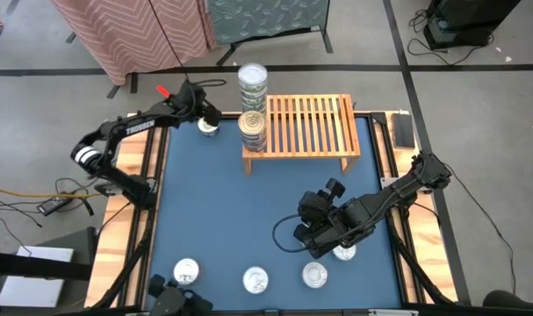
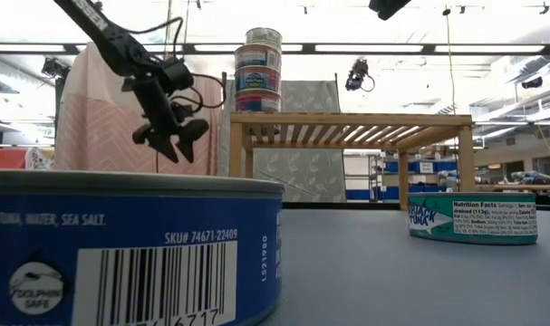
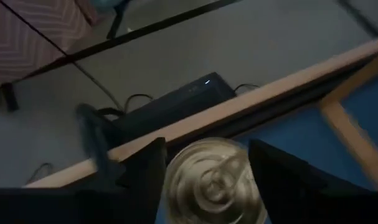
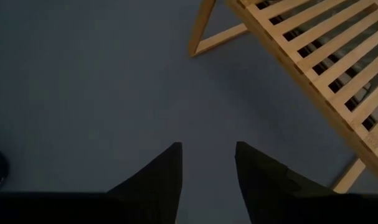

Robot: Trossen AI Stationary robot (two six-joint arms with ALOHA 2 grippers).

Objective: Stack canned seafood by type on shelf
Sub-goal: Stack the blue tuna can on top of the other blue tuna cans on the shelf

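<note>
You had the blue table (image 1: 248, 211) filling mid frame in the high view, with the shelf (image 1: 310, 127) at upper center. Two can stacks (image 1: 252, 105) stood on the shelf's left end, one behind the other. Your right gripper (image 1: 312, 230) sat lower right, above the mat, fingers (image 4: 157, 180) parted with nothing between them. Your left gripper (image 1: 206, 118) was upper left, just beside the shelf, fingers (image 3: 145, 174) spread above a silver can (image 3: 213, 186), not yet around it. Four loose cans (image 1: 255, 280) lay along the bottom edge. One sat partly under the right gripper.
</note>
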